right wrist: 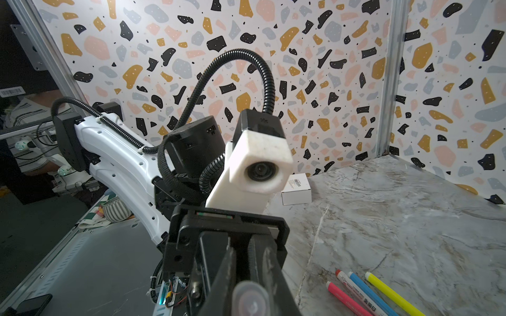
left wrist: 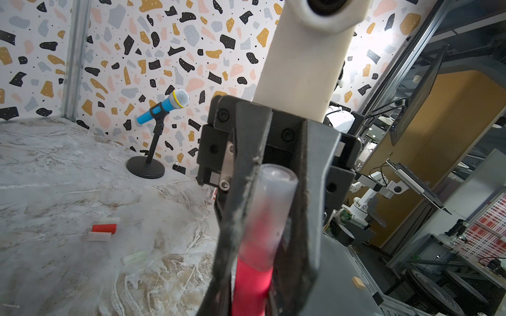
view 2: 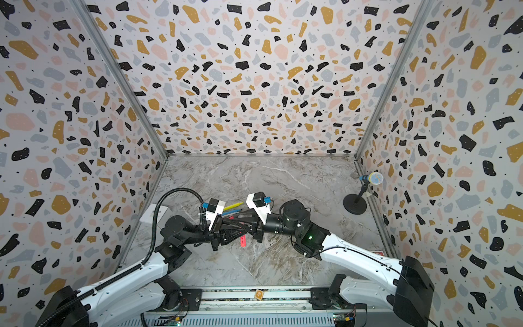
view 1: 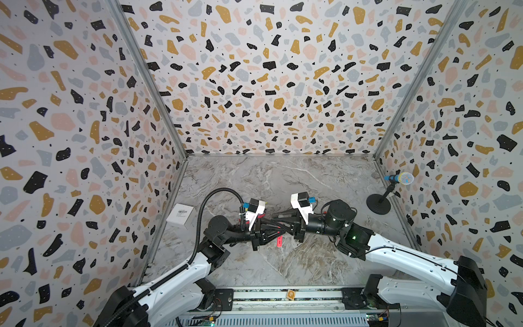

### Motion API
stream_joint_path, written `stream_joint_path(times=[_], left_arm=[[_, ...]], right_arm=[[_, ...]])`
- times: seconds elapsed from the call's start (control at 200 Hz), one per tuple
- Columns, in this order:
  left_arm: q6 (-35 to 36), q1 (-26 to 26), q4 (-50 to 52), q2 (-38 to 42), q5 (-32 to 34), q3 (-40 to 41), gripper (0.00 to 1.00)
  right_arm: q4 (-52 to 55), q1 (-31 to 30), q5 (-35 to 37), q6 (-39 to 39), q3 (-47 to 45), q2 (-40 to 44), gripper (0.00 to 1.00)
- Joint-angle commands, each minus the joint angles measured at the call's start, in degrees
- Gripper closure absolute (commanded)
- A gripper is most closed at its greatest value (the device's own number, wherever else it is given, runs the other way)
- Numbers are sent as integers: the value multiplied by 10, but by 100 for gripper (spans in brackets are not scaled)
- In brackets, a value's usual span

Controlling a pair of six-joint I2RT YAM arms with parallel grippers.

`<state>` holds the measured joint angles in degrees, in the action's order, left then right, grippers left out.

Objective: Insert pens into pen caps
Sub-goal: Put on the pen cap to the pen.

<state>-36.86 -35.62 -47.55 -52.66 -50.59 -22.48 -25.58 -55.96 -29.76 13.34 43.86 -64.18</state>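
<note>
Left wrist view: my left gripper (left wrist: pixel 282 142) is closed on a pink pen (left wrist: pixel 253 284), whose tip sits inside a clear cap (left wrist: pixel 273 197) pinched by my right gripper (right wrist: pixel 245 246); the pair meets above the marble table (view 1: pixel 297 181). Seating the cap is the step in hand, I judge; next comes a straight push along the pen. Spare pens (view 2: pixel 232 206) lie at twelve o'clock of them.

Smooth, faintly glossy marble-look tabletop (view 1: pixel 283 184). Frosted translucent plastic cap (left wrist: pixel 273 197); matt pink plastic pen (left wrist: pixel 252 284). Scuffed, rough-edged dark claw fingers (left wrist: pixel 241 191). Matt white cardboard box (right wrist: pixel 297 188).
</note>
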Motion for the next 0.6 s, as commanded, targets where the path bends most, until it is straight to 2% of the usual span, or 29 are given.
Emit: stream_joint_path(times=[0.0,0.15,0.235,0.345,0.596], left_arm=[[-51,39,-129,25,211,-29,100],[-43,29,-123,17,210,-6,100],[-40,25,-121,14,211,4,100],[-37,23,-116,13,210,12,100],[-35,21,-111,18,206,10,100]], right_arm=[[213,-19,-194,-65,-41,-11,79],[191,6,-215,-58,-11,-2,49],[183,15,-220,-55,10,-1,39],[174,20,-218,-53,29,3,34],[184,36,-199,-59,25,22,33]])
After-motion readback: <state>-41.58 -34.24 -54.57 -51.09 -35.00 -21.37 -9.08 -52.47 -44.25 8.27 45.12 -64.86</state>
